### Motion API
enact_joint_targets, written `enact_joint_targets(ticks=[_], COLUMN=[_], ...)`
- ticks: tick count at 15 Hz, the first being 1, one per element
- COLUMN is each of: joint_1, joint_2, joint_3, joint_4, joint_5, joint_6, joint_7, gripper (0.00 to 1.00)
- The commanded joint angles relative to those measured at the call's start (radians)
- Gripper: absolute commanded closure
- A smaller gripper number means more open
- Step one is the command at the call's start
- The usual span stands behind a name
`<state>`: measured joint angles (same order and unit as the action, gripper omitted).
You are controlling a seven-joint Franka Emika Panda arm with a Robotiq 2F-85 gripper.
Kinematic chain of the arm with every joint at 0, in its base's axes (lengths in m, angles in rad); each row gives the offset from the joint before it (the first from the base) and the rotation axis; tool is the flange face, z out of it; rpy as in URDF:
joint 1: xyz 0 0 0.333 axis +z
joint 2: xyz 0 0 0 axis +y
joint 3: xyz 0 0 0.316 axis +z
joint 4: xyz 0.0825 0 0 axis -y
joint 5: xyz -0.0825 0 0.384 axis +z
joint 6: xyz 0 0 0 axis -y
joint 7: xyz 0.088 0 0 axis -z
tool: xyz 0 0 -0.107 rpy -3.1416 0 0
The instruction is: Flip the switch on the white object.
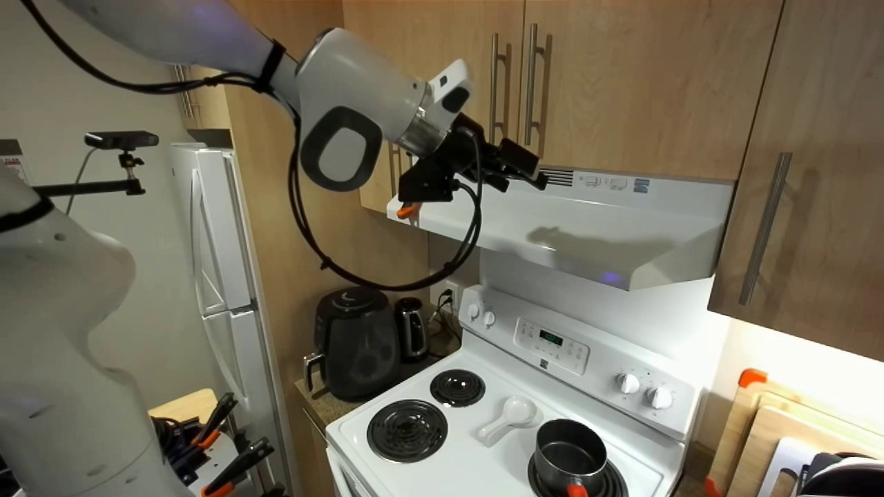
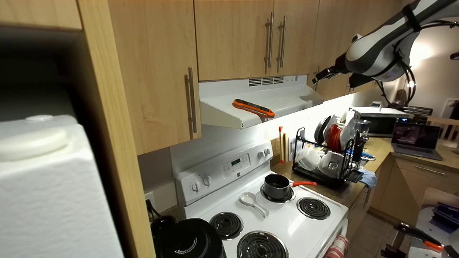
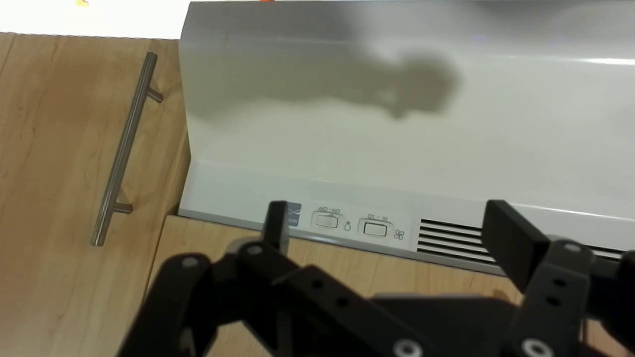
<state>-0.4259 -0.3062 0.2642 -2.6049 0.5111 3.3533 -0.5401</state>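
Observation:
The white range hood (image 1: 587, 214) hangs under wooden cabinets, and it also shows in an exterior view (image 2: 218, 98) and the wrist view (image 3: 307, 144). Its upper strip holds two small white rocker switches: the light switch (image 3: 327, 220), marked ON-OFF, and the fan switch (image 3: 375, 229), marked HI-LO. The wrist picture is upside down. My gripper (image 3: 387, 208) is open and empty, fingers wide apart. Both switches appear between the fingertips, with no contact visible. In the exterior views the gripper (image 1: 528, 174) (image 2: 317, 79) is in front of the hood's upper part, apart from it.
Wooden cabinets with long metal handles (image 1: 532, 83) sit above and beside the hood. An orange thermometer (image 2: 254, 108) is on the hood's front. Below stands the white stove (image 2: 287, 229) with a black pot (image 2: 276, 186) and a spoon rest (image 2: 251, 200). A dish rack (image 2: 331, 179) stands beside it.

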Motion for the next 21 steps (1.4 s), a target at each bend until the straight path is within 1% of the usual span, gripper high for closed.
enact_joint_targets(ticks=[1, 4, 7, 10, 11, 13, 17, 21], joint_1=[-0.001, 0.012, 0.015, -0.002, -0.049, -0.06, -0.026, 0.037], joint_2=[0.024, 0.05, 0.098, 0.158, 0.135, 0.17, 0.222, 0.279], joint_3=[0.002, -0.005, -0.005, 0.005, 0.033, 0.038, 0.023, 0.012], joint_4=[0.007, 0.015, 0.036, 0.067, 0.095, 0.125, 0.178, 0.214], joint_5=[0.0, -0.005, -0.012, -0.003, 0.01, 0.021, 0.007, -0.028], joint_6=[0.019, 0.038, 0.098, 0.168, 0.109, 0.106, 0.1, 0.1], joint_7=[0.002, 0.001, 0.001, 0.003, -0.006, 0.002, 0.071, 0.2], gripper=[0.0, 0.0, 0.0, 0.0, 0.0, 0.0, 0.0, 0.0])
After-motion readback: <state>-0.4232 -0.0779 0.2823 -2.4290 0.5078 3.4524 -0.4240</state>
